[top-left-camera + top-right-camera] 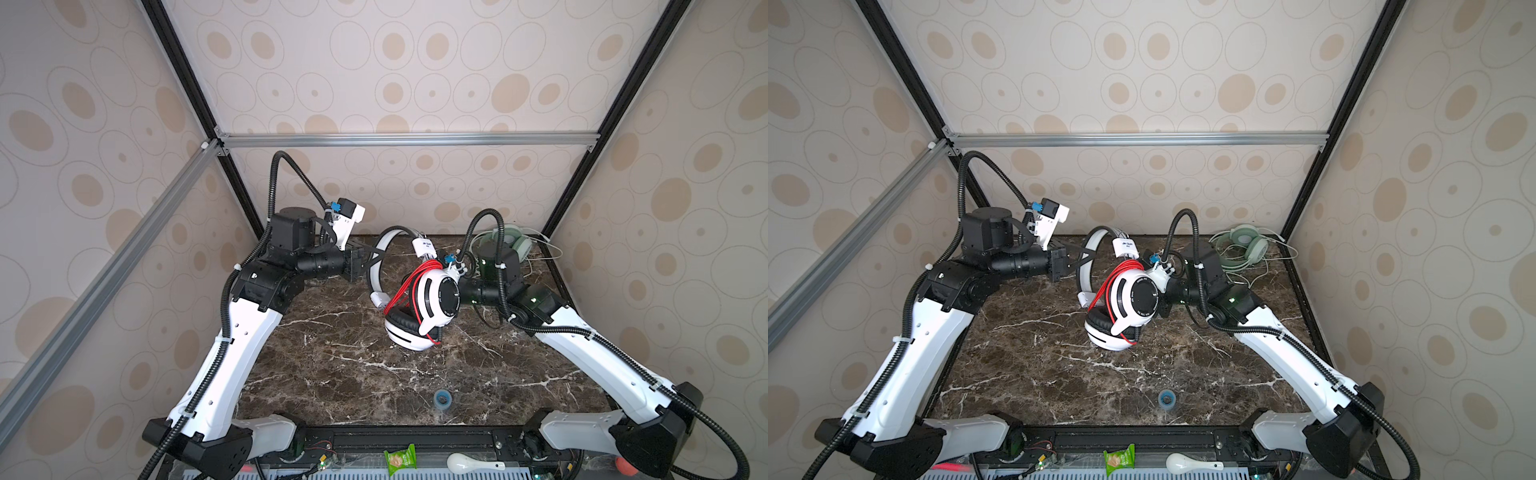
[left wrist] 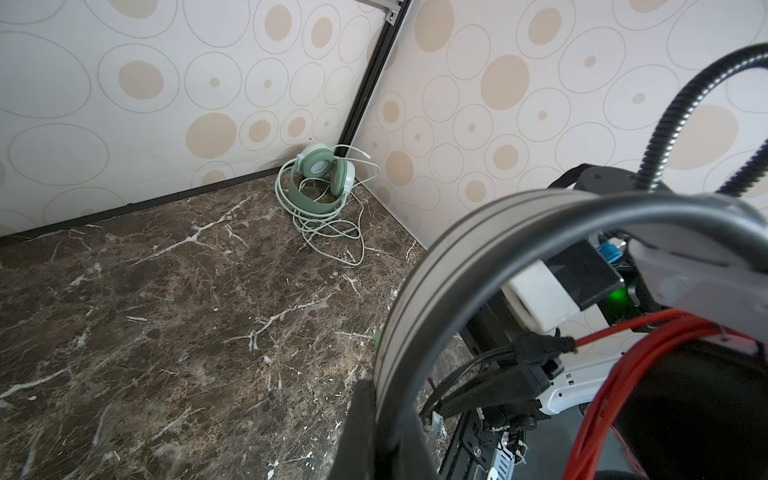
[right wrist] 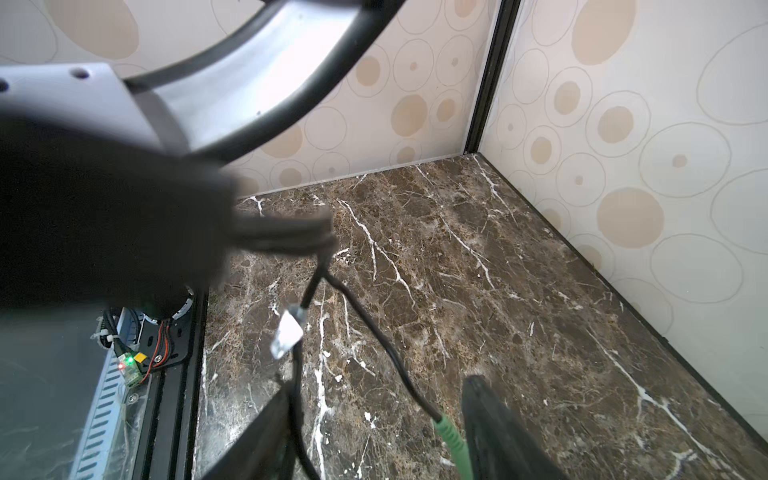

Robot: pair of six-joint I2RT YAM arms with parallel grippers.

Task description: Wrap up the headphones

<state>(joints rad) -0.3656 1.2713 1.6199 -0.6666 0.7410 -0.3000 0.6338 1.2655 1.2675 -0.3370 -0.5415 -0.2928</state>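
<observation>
Left gripper (image 1: 372, 258): shut tight on the grey headband (image 2: 415, 291) of the white headphones (image 1: 428, 309).
Right gripper (image 3: 380, 390): jaws apart, holding nothing. The black cord end (image 3: 374, 328) with its green plug (image 3: 451, 440) hangs between them.
Red cord (image 1: 409, 286): looped many times around the white headphones.
White headphones: near the middle of the table (image 1: 332, 374), between the two arms. I cannot tell if they touch it.
Green headphones (image 2: 322, 174): in the far corner, with the pale cord (image 2: 328, 232) lying loose.
Step now: I think only the loose end is left to tuck in.
How to do it well: pinch close to the plug and pull gently. Hold the headband steady so no loops slip off.
</observation>
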